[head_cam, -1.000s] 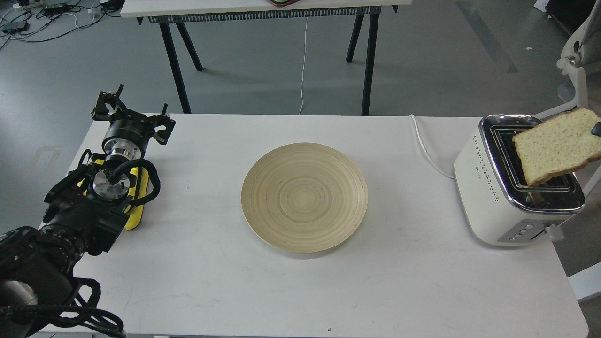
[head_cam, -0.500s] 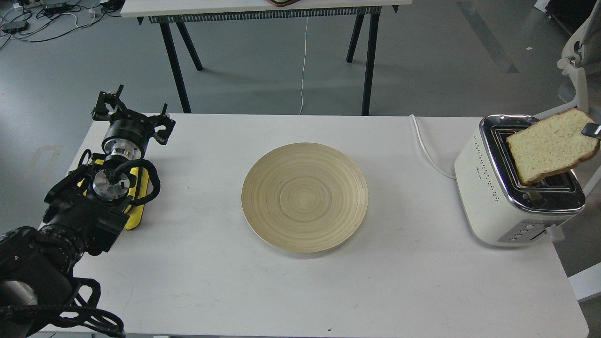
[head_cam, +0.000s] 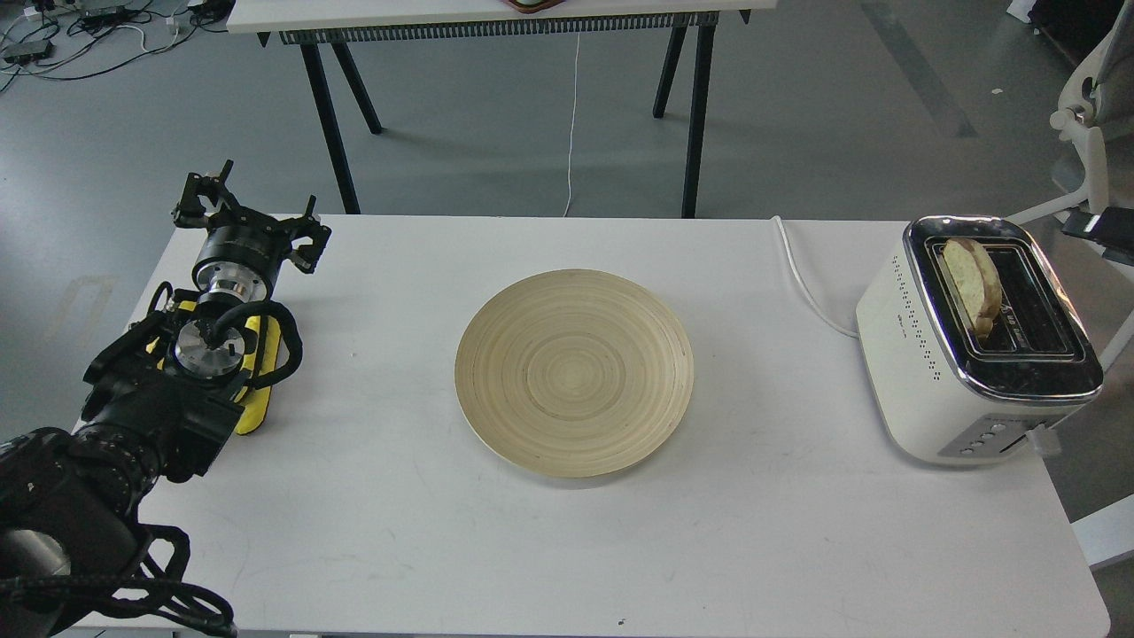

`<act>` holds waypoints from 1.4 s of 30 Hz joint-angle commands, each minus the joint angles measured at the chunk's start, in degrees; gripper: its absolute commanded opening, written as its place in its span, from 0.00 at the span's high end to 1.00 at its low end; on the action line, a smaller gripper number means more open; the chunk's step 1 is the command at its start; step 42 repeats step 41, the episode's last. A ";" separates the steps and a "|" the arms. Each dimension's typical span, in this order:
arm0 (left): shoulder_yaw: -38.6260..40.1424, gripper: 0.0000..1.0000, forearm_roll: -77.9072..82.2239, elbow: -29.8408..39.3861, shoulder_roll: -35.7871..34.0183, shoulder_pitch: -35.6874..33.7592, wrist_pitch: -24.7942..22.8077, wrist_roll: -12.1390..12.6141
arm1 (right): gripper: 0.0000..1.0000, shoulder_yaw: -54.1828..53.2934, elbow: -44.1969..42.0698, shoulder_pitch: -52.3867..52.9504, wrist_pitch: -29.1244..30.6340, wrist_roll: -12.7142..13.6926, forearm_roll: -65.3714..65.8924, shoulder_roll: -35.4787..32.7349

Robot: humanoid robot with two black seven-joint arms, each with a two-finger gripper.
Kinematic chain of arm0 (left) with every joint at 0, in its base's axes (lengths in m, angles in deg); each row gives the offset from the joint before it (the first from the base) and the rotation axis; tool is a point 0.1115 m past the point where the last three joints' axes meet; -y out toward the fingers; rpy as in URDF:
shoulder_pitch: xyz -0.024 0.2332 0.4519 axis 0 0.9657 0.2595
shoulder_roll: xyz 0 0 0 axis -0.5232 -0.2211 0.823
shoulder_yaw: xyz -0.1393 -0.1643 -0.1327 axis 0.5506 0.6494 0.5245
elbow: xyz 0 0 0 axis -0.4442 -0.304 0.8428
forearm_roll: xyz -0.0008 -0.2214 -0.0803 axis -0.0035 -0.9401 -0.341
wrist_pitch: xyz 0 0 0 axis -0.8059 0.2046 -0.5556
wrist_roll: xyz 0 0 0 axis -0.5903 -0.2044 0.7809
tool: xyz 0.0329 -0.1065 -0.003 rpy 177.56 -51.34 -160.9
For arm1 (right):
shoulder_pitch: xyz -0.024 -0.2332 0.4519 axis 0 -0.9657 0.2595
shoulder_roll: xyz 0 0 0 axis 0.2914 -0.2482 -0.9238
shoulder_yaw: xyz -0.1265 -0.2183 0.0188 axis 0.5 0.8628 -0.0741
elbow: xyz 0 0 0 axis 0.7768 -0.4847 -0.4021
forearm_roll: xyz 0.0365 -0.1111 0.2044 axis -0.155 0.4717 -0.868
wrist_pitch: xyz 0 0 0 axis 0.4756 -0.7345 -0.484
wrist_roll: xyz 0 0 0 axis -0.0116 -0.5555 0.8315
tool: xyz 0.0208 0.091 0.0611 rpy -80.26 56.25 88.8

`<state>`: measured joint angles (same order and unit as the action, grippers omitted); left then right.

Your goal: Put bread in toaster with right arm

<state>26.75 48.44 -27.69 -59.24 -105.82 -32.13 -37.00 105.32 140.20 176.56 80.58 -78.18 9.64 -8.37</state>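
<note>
The bread [head_cam: 972, 283] stands on edge in the left slot of the cream-white toaster [head_cam: 921, 372], its rounded top sticking up above the chrome top. The toaster sits at the table's right edge. Only a black fingertip of my right gripper [head_cam: 1101, 232] shows at the right edge of the view, up and to the right of the toaster, apart from the bread and holding nothing. My left gripper [head_cam: 251, 206] rests at the table's far left with its fingers spread, empty.
A round wooden plate [head_cam: 574, 372] lies empty at the middle of the white table [head_cam: 709, 549]. The toaster's white cord [head_cam: 802, 275] runs off the back edge. Another table [head_cam: 496, 18] stands behind. A white chair [head_cam: 1085, 115] is at the far right.
The bread, held tilted above the toaster a second ago, has been let go and dropped into the left slot. My right gripper has opened and hardly moved. The left arm has not moved.
</note>
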 commanded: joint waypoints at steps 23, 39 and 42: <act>-0.01 0.00 -0.01 0.01 0.00 0.00 0.00 0.03 | 0.00 -85.03 -37.00 -50.14 26.51 -0.69 -43.33 45.14; -0.01 0.00 -0.01 -0.07 0.00 0.00 0.00 0.03 | 0.00 -85.83 -36.48 -58.33 26.51 -0.69 -43.25 52.62; 0.08 0.00 -0.01 0.01 0.00 0.00 0.00 0.03 | 0.00 -85.74 -36.48 -58.59 26.51 -0.69 -43.07 53.32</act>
